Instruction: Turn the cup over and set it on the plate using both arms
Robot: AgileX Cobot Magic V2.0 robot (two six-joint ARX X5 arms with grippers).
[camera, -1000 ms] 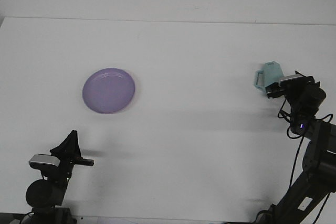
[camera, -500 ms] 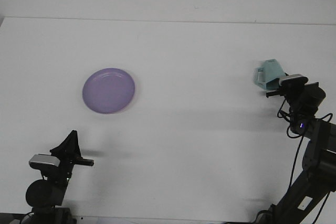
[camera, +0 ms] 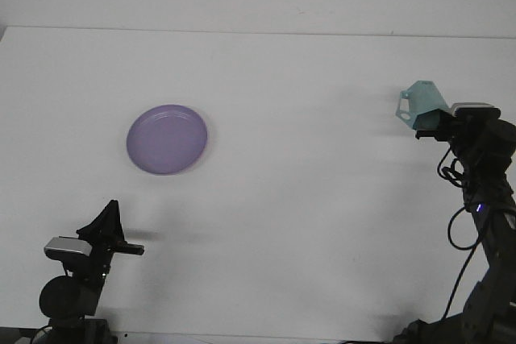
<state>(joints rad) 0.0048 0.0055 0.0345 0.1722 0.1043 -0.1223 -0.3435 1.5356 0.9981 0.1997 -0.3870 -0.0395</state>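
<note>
Cup (camera: 422, 105) aside, the white table (camera: 306, 199) was by far the largest thing in view, smooth and matte, its far edge running straight across well beyond both claws. Nothing stood between the right claw (camera: 430, 125) and the purple plate (camera: 167, 139), only a broad bare stretch of tabletop. That plate was round, shallow and glossy, lying flat far off to the right claw's left and somewhat ahead of the left claw (camera: 113, 231). The right arm (camera: 484, 199), dark with looping cables, rose along the table's right edge. The left claw, black and pointed, sat near the table's near edge; it was closed, and it held nothing visible. The cup was pale teal, tapered, with a side handle, tilted and clamped in the right claw, raised above the table.
</note>
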